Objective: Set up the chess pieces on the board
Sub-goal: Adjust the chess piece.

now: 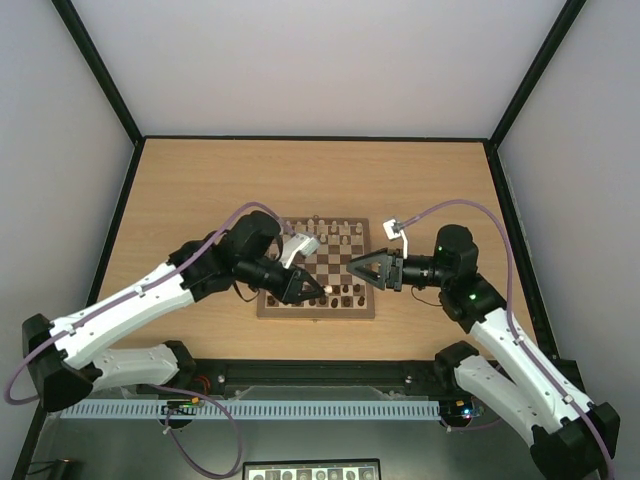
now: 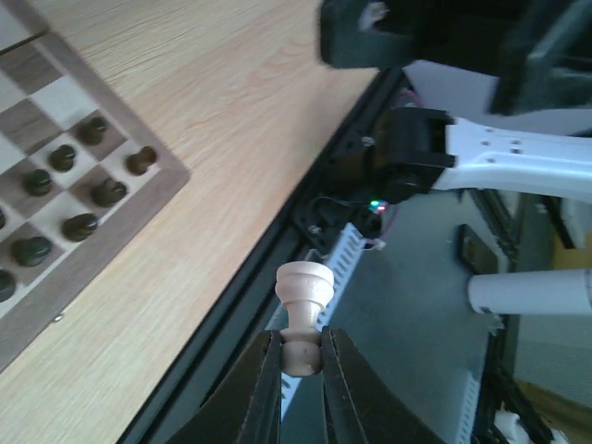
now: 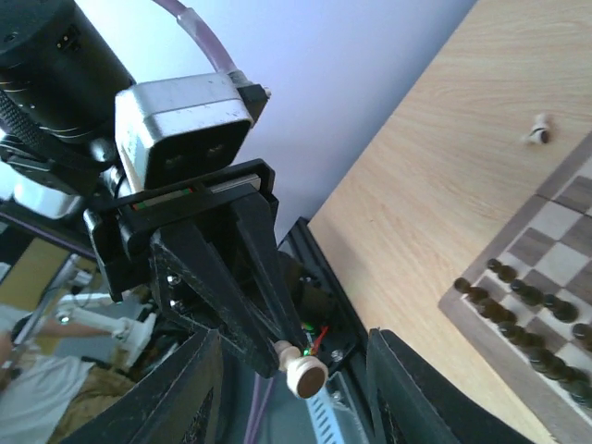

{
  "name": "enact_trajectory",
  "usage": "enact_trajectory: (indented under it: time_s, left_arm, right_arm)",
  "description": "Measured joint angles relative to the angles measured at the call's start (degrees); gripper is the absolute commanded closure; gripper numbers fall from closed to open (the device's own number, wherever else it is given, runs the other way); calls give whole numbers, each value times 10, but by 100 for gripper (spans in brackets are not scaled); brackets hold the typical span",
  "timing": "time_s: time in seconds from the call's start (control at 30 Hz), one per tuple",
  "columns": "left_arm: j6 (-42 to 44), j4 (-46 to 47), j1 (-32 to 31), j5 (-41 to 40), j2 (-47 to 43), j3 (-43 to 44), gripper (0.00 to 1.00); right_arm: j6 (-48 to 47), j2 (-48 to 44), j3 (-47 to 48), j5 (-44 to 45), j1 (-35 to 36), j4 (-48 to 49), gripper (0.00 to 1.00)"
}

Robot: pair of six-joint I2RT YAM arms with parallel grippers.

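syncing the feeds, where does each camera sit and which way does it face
Top external: above and behind the arms, looking down at the board; both arms show.
Left wrist: looks along the left claw gripping a pale piece, toward the near edge.
Right wrist: faces the left claw, own open fingers below.
Both wrists share that piece.

I'm finding the left gripper [image 1: 320, 291] and right gripper [image 1: 352, 267] crowding tip to tip above the board [image 1: 300, 313], the clamped pale piece [image 2: 305, 296] poking toward the right one's spread fingers. Dark chessmen [image 2: 109, 191] are filling the near rows, pale chessmen [image 1: 335, 228] the far rows; bare table [image 1: 200, 190] is lying free all around.
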Motion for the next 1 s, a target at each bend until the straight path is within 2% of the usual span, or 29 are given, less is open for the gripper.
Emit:
enact_trajectory:
  time_s: [0.27,0.33,0.57,0.9,1.0]
  left_arm:
    - [-25,93,0,75,-41,-26,87]
    - [-30,111,0,85,-43,-30,87]
    - [-38,130,0,96,-44,-43,87]
    - [-40,138,0,94,-44,-43,87]
    - [-40,141,0,93,-44,-44,85]
  right_arm:
    - [50,17,-12,-51,38,39,61]
    - [56,20,-12,-53,59,43,65]
    - [67,19,-12,-52,89,49,66]
    - [78,17,-15,-50,99,54,87]
    - [82,14,-16,-47,99,57,88]
